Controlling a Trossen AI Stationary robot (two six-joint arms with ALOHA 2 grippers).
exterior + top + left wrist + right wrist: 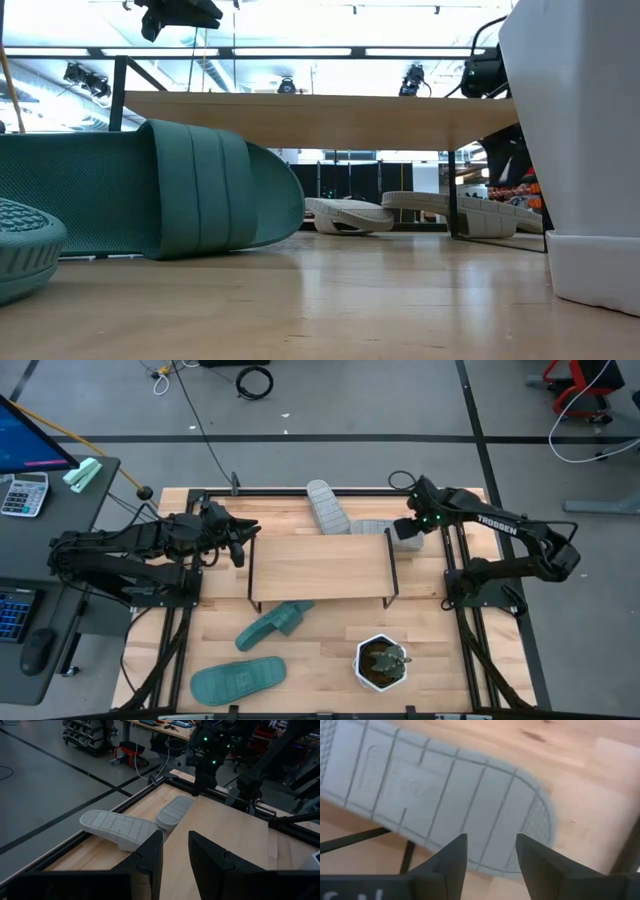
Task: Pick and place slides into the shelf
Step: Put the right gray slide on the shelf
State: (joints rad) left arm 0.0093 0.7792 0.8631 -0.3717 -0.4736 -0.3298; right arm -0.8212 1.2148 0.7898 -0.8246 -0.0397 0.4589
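Observation:
The shelf (320, 565), a light board on thin black wire legs, stands mid-table. Two grey slides lie sole-up at the far edge. One (328, 508) runs along the shelf's far side and leans over the other. Two teal slides (275, 624) (238, 680) lie on the near left, the first on its side. My right gripper (490, 852) points down, open, just over the grey slide's rounded end (485, 815), its fingers astride the sole without visible touch. My left gripper (175, 855) hangs open over the shelf's left end, with nothing between its fingers.
A white hexagonal pot with a plant (382, 662) stands near the front right and fills the low view's right side (580, 150). A black frame rail (300, 490) runs along the far edge. A side desk with a calculator (25, 492) stands left of the table.

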